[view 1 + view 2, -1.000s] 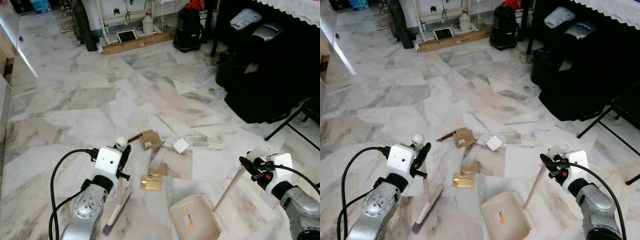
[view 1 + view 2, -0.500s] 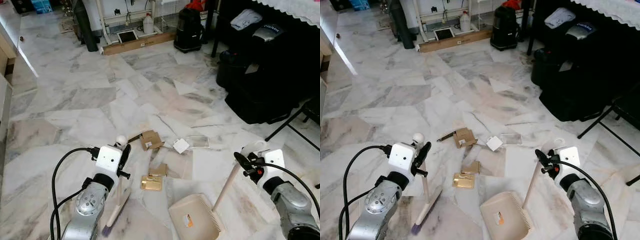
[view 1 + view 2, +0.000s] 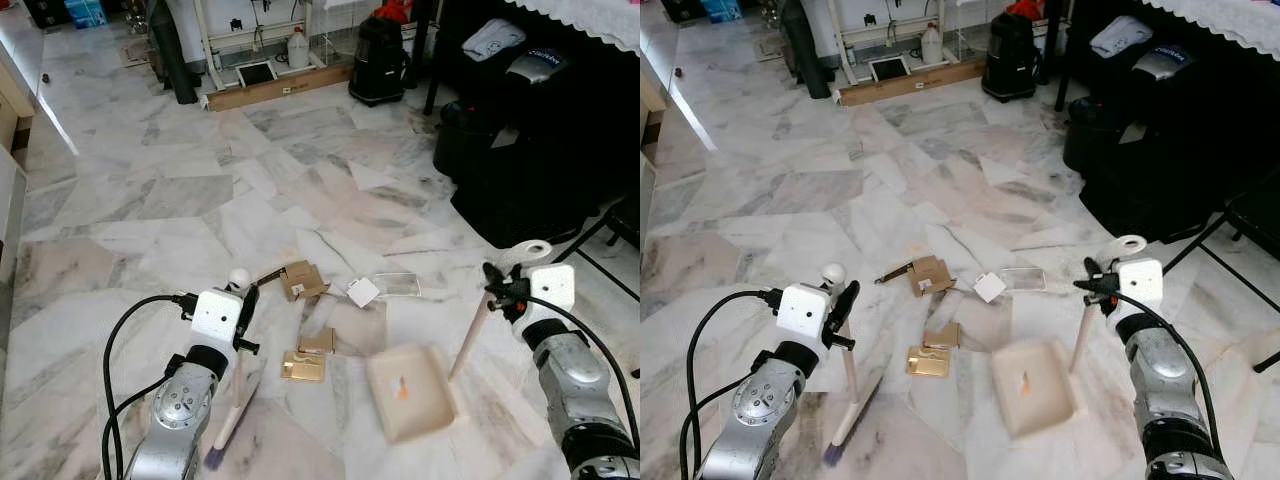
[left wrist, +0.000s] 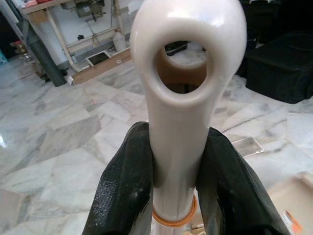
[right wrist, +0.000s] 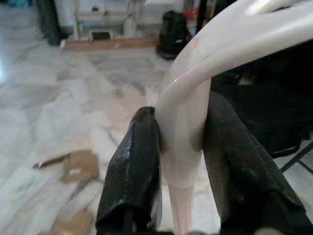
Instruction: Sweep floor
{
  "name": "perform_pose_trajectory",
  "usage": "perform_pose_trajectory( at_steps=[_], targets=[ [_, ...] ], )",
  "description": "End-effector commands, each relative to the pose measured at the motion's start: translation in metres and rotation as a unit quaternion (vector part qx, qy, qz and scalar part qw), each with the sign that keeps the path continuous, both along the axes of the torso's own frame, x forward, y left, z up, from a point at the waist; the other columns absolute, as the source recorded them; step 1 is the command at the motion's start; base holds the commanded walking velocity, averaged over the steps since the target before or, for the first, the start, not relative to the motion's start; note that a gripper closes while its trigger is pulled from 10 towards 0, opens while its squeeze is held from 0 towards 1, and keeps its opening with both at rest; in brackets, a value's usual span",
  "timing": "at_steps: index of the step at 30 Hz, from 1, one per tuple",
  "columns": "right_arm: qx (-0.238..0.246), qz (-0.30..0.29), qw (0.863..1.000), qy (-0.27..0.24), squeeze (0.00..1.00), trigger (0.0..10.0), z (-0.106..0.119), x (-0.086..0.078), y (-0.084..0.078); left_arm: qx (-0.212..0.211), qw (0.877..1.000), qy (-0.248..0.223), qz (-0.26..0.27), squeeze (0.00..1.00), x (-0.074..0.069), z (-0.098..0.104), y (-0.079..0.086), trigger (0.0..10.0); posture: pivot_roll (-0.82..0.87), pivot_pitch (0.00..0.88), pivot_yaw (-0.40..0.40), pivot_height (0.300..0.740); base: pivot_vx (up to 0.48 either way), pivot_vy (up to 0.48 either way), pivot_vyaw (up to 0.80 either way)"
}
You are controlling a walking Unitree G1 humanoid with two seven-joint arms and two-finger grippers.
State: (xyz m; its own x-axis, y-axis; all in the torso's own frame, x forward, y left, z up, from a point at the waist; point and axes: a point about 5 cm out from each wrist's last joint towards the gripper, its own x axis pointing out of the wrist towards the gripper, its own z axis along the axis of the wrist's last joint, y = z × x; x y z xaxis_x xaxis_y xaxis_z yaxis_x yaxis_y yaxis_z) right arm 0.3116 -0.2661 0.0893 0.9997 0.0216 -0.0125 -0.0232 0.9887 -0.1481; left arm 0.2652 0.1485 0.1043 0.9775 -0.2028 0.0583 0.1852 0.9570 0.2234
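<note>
Collecting step — left gripper (image 3: 243,300) clamps the broom (image 3: 232,415), right gripper (image 3: 497,288) clamps the dustpan (image 3: 410,392). Scraps (image 3: 303,366) lie at the pan's 9–11 o'clock — next, brush them rightward.

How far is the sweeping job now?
Tools are in hand: left gripper holds the broom, right gripper holds the dustpan off the floor. Left to do: the cardboard scraps and white piece lie unswept beside the pan.
</note>
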Motion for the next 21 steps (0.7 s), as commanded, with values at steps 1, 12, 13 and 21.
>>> perform_pose_trajectory(
  at_steps=[1,12,13,21],
  targets=[
    [0.008,-0.011,1.0,-0.028,0.0,10.0,0.007,0.005,0.008,0.006,1.0,-0.022,0.011,0.0,0.003,0.005,0.003,10.0,0.07,0.028,0.031,0.74,0.0,0.0,0.0],
    [0.068,-0.036,0.996,-0.042,0.0,10.0,-0.011,0.0,0.045,-0.015,0.997,-0.053,0.061,0.0,0.018,0.015,0.013,10.0,0.06,0.0,0.037,0.74,0.0,0.0,0.0],
    [0.066,-0.035,0.996,-0.041,0.0,10.0,-0.012,-0.001,0.046,-0.023,0.995,-0.062,0.078,0.0,0.02,0.018,0.018,10.0,0.06,0.0,0.033,0.74,0.0,0.0,0.0],
    [0.059,-0.064,0.995,-0.043,0.0,10.0,-0.013,-0.006,0.037,-0.058,0.983,-0.099,0.144,0.0,0.028,0.032,0.031,10.0,0.05,0.0,0.02,0.74,0.0,0.0,0.0]
  ],
)
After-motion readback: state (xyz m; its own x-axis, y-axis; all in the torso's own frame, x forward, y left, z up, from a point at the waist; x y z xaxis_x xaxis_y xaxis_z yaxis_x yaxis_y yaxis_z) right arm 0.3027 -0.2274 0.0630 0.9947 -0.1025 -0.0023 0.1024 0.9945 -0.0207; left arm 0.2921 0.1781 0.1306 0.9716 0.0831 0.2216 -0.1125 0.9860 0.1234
